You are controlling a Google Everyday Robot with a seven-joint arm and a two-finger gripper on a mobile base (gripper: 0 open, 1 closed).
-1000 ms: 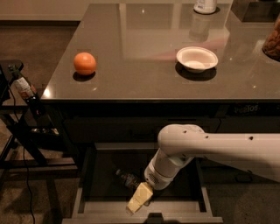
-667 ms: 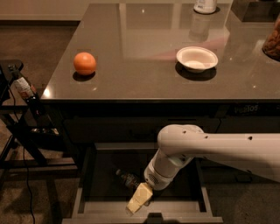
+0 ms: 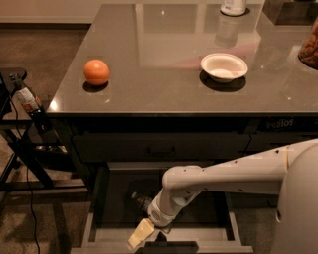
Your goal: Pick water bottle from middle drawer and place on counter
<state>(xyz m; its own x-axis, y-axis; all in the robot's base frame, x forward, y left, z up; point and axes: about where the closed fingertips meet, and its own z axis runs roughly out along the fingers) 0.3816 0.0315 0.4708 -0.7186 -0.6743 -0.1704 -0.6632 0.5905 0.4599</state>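
The middle drawer [image 3: 93, 224] stands pulled open under the counter [image 3: 169, 44], with a dark floor and grey side walls. The water bottle [image 3: 140, 200] lies on the drawer floor near the middle; only its left end shows, and the rest is hidden behind my wrist. My gripper [image 3: 142, 233] is down inside the drawer at its front rim, just in front of and below the bottle. My pale arm [image 3: 223, 176] reaches in from the right.
On the counter are an orange [image 3: 96, 72] at left, a white bowl [image 3: 223, 66] at right and a white container [image 3: 233, 6] at the back. A black metal stand [image 3: 25, 149] at far left carries a dark bottle with a red-white label [image 3: 31, 105].
My arm has sunk lower and its elbow has shifted left; the gripper has moved slightly left and down toward the drawer's front rim. The bottle has not moved.
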